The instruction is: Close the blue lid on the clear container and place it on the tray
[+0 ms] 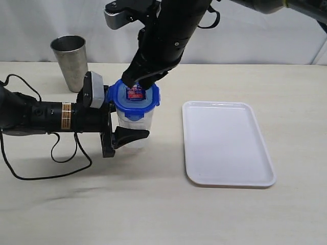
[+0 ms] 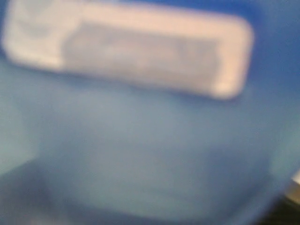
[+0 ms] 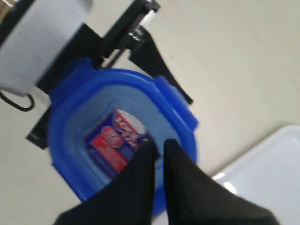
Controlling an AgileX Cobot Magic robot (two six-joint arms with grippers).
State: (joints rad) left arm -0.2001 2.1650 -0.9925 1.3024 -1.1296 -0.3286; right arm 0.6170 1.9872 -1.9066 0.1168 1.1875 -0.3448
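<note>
The left jaws, spread wide, grip the one clear container point(image 1: 138, 123) from the side. The left arm point(image 1: 51, 115) lies low and level over the bench point(image 1: 153, 214). The right jaws, pressed together, touch the one blue lid point(image 1: 121, 98), which sits on that container. The right arm point(image 1: 168, 30) slants down from above. One steel cup point(image 1: 70, 58) stands behind the left jaws. One white tray point(image 1: 227, 140) lies apart, right of both jaws.

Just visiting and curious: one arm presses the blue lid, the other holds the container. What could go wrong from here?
The shut right jaws press the blue lid at one spot by its sticker, so it may seat crooked. The left jaws hold the clear container from the side, so the push might tip it. It could also slip on the way to the tray.
</note>
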